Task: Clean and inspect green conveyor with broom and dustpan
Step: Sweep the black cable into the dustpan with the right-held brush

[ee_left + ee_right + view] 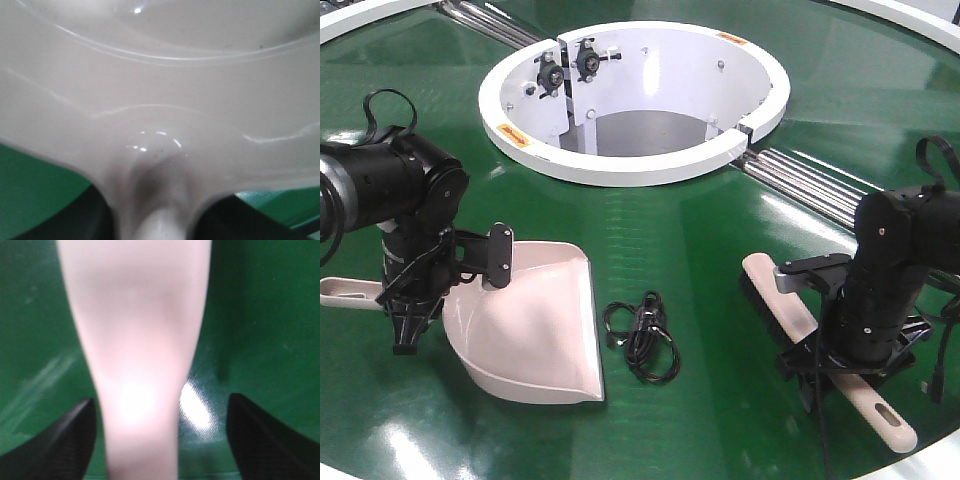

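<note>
Right wrist-mounted view: right gripper straddles the broom, jaws apart; left gripper clamps the dustpan. Close off-centre, you'll skid it over green conveyor.

The dustpan is lying left, the broom right, a cable sitting between them on the conveyor tabletop.

- green conveyor: smooth dark-green belt, highly glossy, with bright reflections.
- rollers: bare silver metal, shiny.
- ring hub: white painted surface, smooth, with a soft sheen.
- dustpan: pale pink-beige plastic, smooth, with glossy highlights.
- broom: pale smooth plastic handle; dark, matt bristles.
- cable: black, slightly shiny sheath.
</note>
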### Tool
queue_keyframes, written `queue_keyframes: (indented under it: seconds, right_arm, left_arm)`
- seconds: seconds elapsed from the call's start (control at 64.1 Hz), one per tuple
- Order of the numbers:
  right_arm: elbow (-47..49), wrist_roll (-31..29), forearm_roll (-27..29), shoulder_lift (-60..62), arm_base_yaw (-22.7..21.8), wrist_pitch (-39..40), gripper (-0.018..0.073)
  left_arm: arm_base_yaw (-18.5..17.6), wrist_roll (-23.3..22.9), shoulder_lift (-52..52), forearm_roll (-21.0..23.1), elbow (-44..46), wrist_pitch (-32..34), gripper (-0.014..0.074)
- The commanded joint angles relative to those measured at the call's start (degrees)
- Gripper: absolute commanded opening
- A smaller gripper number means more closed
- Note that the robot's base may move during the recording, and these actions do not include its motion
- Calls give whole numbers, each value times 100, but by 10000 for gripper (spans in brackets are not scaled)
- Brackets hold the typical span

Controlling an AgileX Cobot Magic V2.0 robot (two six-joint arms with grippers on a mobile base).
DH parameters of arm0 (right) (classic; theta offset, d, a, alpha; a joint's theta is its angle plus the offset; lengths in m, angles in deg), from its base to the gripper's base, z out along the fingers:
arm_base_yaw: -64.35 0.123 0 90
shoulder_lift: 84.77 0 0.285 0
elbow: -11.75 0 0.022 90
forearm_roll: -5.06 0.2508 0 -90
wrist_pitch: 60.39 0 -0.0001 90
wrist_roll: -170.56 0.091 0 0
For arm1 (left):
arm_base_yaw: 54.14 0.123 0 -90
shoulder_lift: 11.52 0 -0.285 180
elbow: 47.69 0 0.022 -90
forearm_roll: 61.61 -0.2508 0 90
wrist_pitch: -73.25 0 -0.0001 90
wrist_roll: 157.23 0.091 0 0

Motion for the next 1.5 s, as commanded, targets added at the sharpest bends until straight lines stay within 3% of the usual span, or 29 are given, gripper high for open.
queue_keyframes:
  seconds: [0.0,0.203,0.359,0.499,0.749,1.045,1.263,1.482]
  right_arm:
    - [169,64,-121,190,7,19,428]
    - [394,84,-113,190,7,-194,197]
    - [556,-150,532,278,7,-511,-15]
    - [557,207,805,424,106,-566,-8]
    - [568,1545,220,406,1239,-617,-6]
    - [1268,2453,338,-263,1994,-1312,-4]
    - [2051,2606,927,-910,2372,-1307,-4]
    - [2997,2076,1977,-1647,2514,-1307,-4]
  left_arm:
    - [-41,-56,-272,-48,122,4,-6]
    - [-41,-56,-272,-48,122,4,-6]
    - [-41,-56,-272,-48,122,4,-6]
    - [-41,-56,-272,-48,122,4,-6]
    - [-41,-56,-272,-48,122,4,-6]
    - [-41,-56,-272,-48,122,4,-6]
    - [-41,-56,-272,-48,122,4,-6]
    - [-41,-56,-272,-48,122,4,-6]
